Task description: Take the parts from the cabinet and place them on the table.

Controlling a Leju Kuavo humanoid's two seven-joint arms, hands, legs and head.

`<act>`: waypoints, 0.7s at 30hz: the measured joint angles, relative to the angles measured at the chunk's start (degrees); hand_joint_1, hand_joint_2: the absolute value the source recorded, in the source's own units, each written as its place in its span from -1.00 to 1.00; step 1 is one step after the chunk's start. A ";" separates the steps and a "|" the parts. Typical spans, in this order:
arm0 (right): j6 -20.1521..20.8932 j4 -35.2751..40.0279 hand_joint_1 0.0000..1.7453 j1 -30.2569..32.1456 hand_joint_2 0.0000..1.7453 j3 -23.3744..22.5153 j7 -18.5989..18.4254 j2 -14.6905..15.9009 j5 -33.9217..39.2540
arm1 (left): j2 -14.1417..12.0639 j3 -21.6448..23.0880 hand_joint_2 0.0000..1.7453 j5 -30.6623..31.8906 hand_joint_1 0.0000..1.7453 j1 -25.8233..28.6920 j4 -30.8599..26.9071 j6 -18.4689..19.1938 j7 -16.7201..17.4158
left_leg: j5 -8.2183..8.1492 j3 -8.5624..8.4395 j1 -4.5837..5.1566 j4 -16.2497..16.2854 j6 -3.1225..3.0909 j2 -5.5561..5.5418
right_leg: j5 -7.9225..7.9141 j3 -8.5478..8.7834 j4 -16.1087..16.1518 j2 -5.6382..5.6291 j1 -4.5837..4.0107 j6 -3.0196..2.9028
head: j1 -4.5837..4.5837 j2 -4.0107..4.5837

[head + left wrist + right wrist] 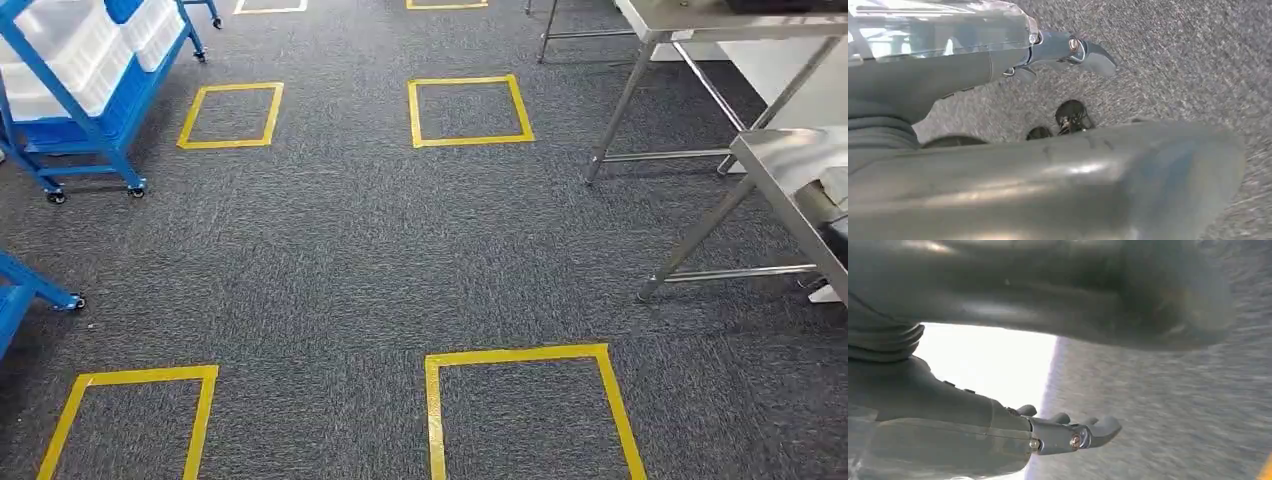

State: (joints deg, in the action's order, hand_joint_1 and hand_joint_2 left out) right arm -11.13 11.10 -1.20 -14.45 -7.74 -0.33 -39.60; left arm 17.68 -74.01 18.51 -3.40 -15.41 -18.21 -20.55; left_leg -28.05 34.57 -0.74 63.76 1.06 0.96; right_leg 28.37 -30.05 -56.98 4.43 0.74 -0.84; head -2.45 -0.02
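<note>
Blue wheeled cabinet [75,95] sits far left in the head view, cut off by the frame edge, with white bins [70,55] on its slanted shelves; bin contents cannot be made out, so the parts themselves are not identifiable. A second blue frame [25,290] pokes in lower on the left, mostly cropped. Steel surface [790,165] stands on the right, cropped at the edge, something grey and white on its far end too cut off to name; a second steel table [700,20] stands behind it, top edge cropped.

Left hand [1058,55] hangs over grey carpet [1188,60], fingers [1093,55] extended and apart, nothing in them: empty and open. The thick grey thumb fills the near part of that view and hides much of the floor; dark round bits beyond it are blurred.

Right hand [1063,432] also hangs over carpet, fingers [1103,427] stretched out with a slight curl, holding nothing, open. A blown-out white patch [988,365] beside it is unreadable. Both wrist views are motion-blurred.

Cabinet and surface lie well apart from both hands. Yellow tape squares [470,110] mark the carpet [350,250] between cabinet and surface.
</note>
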 joint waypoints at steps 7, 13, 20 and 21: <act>0.13 0.02 -1.00 -0.70 -1.00 -1.38 2.06 -0.72 0.85 | -0.02 -0.68 -1.00 -0.39 -1.00 0.22 -1.20 1.23 -1.34 | 1.96 -3.39 0.44 -7.21 -2.35 0.11 | 1.24 0.82 -0.75 0.72 0.23 2.55 | 0.04 0.00; 0.26 -0.09 -1.00 -0.23 -1.00 -3.08 2.69 -2.01 1.07 | -3.57 -0.35 -1.00 3.68 -1.00 0.07 -0.94 3.43 -2.10 | 2.31 -2.92 0.98 -7.04 -2.99 -3.77 | 7.13 -7.39 -16.47 -4.22 0.03 2.08 | 0.07 0.00; 0.68 -0.20 -1.00 -0.37 -1.00 -5.33 1.24 -2.03 1.40 | -8.40 4.42 -1.00 12.82 -1.00 0.49 -0.17 4.96 -0.44 | 2.44 -2.02 0.60 -6.59 -1.46 -8.27 | -0.19 -1.23 -1.11 -8.24 -0.41 0.72 | 0.07 0.00; 0.83 -0.20 -1.00 -0.58 -1.00 -5.57 0.78 -1.99 0.81 | -9.14 5.67 -1.00 14.63 -1.00 0.81 0.07 5.27 -0.83 | 2.63 -1.99 0.52 -6.74 -1.00 -9.00 | -0.46 -1.06 -0.57 -7.53 -0.43 0.27 | 0.07 0.00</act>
State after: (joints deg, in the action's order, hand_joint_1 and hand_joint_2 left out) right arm -10.29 10.91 -1.78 -20.02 -6.95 -2.32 -38.80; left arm 8.54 -68.34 33.14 -2.59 -15.34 -12.94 -21.38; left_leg -25.42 32.58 -0.22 57.02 0.06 -8.03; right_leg 27.91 -31.11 -57.55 -3.09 0.32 -0.57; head -2.38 -0.02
